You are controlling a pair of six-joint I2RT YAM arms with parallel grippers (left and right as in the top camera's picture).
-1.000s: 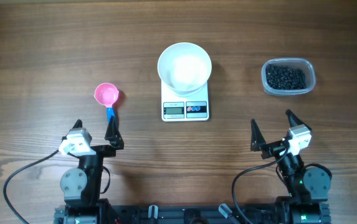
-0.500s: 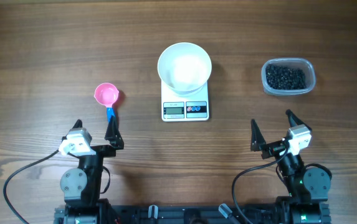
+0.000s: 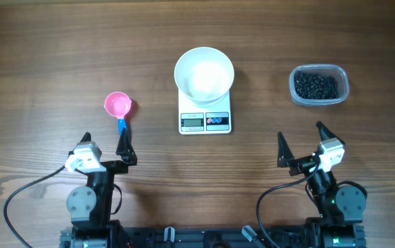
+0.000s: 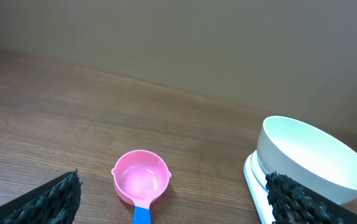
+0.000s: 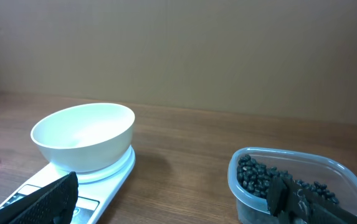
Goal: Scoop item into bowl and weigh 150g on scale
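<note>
The white bowl (image 3: 204, 74) stands empty on the white scale (image 3: 205, 122) at the table's middle. Shiny black item pieces (image 3: 314, 85) fill a clear tub (image 3: 346, 87) at the back right. A pink scoop (image 3: 118, 105) with a blue handle lies to the scale's left. My left gripper (image 3: 105, 140) is open just in front of the scoop's handle, holding nothing. My right gripper (image 3: 300, 138) is open too, well short of the tub. The left wrist view shows the scoop (image 4: 141, 177) between the fingers' line and the bowl (image 4: 315, 158) to the right. The right wrist view shows bowl (image 5: 83, 134), scale (image 5: 113, 174) and item (image 5: 259, 177).
Bare wooden tabletop (image 3: 59, 55) surrounds the objects. Both arm bases and their cables (image 3: 18, 196) sit along the near edge. A plain wall (image 5: 228, 56) rises behind the table.
</note>
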